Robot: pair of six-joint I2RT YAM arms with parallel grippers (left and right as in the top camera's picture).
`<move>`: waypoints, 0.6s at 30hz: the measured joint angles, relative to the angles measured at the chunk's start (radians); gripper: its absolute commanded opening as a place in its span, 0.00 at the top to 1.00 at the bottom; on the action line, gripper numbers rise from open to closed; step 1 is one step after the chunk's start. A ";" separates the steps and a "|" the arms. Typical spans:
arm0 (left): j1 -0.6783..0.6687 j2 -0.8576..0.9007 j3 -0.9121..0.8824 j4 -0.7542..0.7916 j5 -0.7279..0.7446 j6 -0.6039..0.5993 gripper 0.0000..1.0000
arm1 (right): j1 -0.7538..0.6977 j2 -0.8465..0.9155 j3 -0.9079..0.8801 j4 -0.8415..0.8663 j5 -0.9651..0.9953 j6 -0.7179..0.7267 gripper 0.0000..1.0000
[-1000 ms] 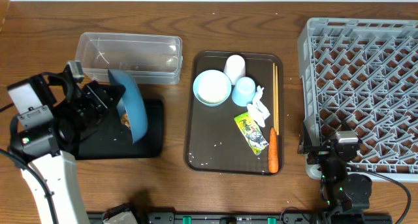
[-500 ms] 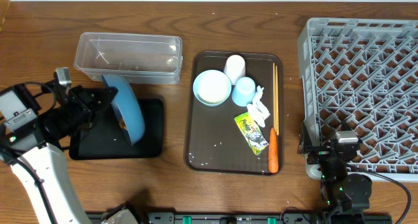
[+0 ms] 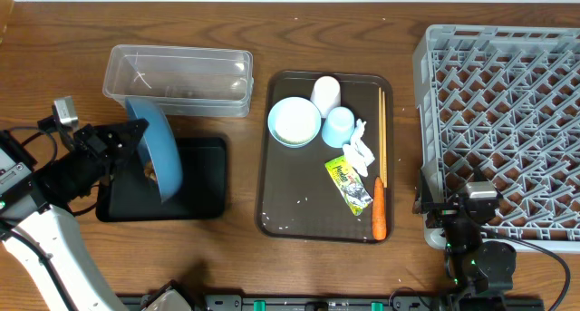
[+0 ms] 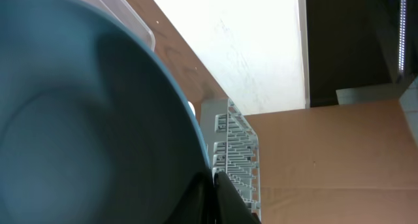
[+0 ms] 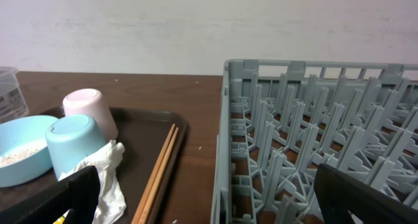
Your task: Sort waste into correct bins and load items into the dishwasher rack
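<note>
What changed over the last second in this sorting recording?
The left gripper, shut on the blue plate, carried it leftward, staying tilted above the black tray; a brown food lump still shows on it. The right gripper stayed open beside the rack; nothing on the serving tray moved.

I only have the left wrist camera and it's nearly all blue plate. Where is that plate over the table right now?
Observer: The blue plate is tipped up on edge above the black tray, clamped by the left gripper.
Operator: Is the right arm anywhere near it?
Observer: No. The right gripper is open and holding nothing, over by the near left corner of the dishwasher rack.
Operator: What waste is left to sort?
Observer: The carrot, tissue and wrapper lie on the brown serving tray.
</note>
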 measured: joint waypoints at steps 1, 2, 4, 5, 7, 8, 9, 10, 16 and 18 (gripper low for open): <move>0.002 0.007 -0.003 -0.006 0.004 0.005 0.94 | 0.000 0.000 0.000 0.000 0.000 0.000 0.01; 0.002 0.015 -0.004 -0.013 0.006 0.008 0.94 | 0.000 0.000 0.000 0.000 0.000 0.000 0.01; 0.002 0.038 -0.005 -0.026 0.008 0.014 0.94 | 0.000 0.000 0.000 0.000 0.000 0.000 0.01; 0.002 0.050 -0.005 -0.032 0.008 0.018 0.94 | 0.000 0.000 0.000 0.000 0.000 0.000 0.01; 0.003 0.073 -0.005 -0.052 0.010 0.029 0.94 | 0.000 0.000 0.000 0.000 0.000 0.000 0.01; 0.003 0.086 -0.005 -0.069 0.011 0.036 0.94 | 0.000 0.000 0.000 0.000 0.000 0.000 0.01; 0.003 0.096 -0.006 -0.082 0.010 0.046 0.94 | 0.000 0.000 0.000 0.000 0.000 0.000 0.01; 0.003 0.103 -0.006 -0.092 0.011 0.054 0.94 | 0.000 0.000 0.000 0.000 0.000 0.000 0.01; 0.003 0.122 -0.012 -0.103 0.011 0.089 0.94 | 0.000 0.000 0.000 0.000 0.000 0.000 0.01; 0.003 0.123 -0.012 -0.106 0.011 0.095 0.94 | 0.000 0.000 0.000 0.000 0.000 0.000 0.01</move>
